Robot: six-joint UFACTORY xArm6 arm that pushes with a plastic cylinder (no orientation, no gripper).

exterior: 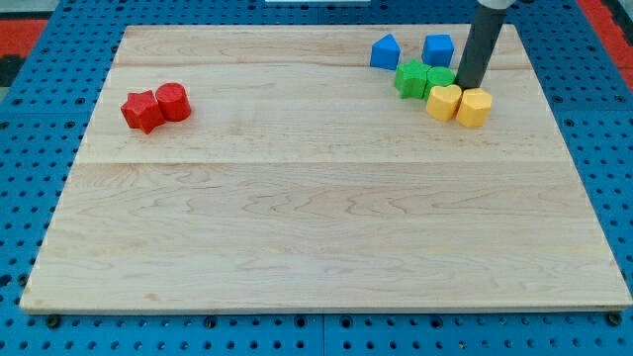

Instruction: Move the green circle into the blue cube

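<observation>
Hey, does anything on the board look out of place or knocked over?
Nothing stands out. Blocks sit flat on the wooden board: two red at the view's left, the rest clustered at top right, where my tip rests beside the green circle.

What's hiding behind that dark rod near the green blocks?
My tip stands at the right edge of the green circle, covering that edge. Beyond it, the blue cube shows fully. Only bare wooden board shows otherwise.

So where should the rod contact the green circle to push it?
Probably its bottom edge, pushing toward the view's top: the green circle sits just below the blue cube. My tip is at its right; the yellow heart crowds the bottom edge.
</observation>
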